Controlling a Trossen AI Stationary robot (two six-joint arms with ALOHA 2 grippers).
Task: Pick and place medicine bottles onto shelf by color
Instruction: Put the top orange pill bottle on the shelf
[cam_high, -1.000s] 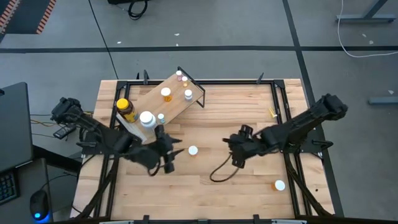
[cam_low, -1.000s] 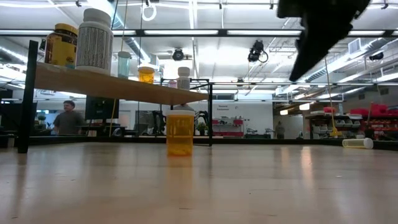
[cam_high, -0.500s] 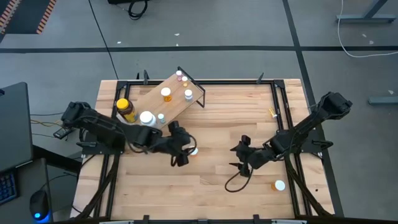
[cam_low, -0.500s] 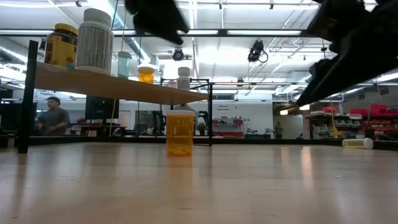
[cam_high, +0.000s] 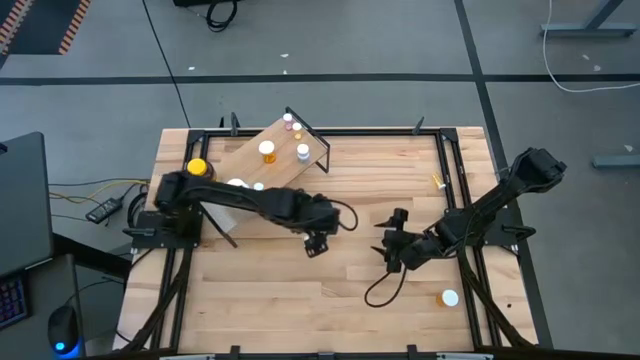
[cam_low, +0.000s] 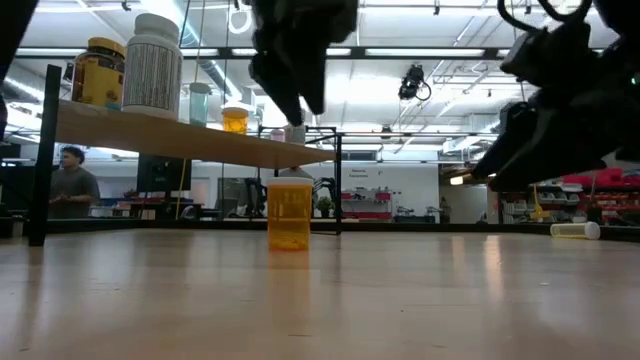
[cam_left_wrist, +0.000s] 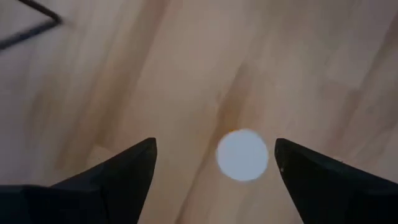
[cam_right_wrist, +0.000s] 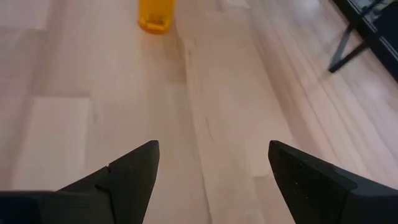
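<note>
An orange vial (cam_low: 290, 213) with a white cap (cam_left_wrist: 242, 155) stands upright on the table near its middle. My left gripper (cam_left_wrist: 215, 145) hangs open right above it, pointing steeply down, and hides it in the high view (cam_high: 318, 242). The fingers are clear of the cap. My right gripper (cam_right_wrist: 213, 146) waits open, low over the table, to the vial's right (cam_high: 388, 248). The shelf (cam_high: 262, 168) stands at the far left and carries an amber jar with a yellow lid (cam_high: 200, 172), a white-capped bottle (cam_low: 152, 65), orange vials (cam_high: 267, 150) and tiny vials (cam_high: 290, 121).
Another vial (cam_high: 450, 297) stands upright near the table's front right corner. A black frame (cam_high: 455, 180) runs around the tabletop. Bare wood lies between the two grippers and toward the near edge. A person (cam_low: 70, 187) stands in the room far behind the table.
My left gripper has swung from beside the shelf toward the table's right, tipped downward and come over the standing orange vial. My right gripper has sunk lower and drawn a little toward the near edge. The vial has stayed where it was.
</note>
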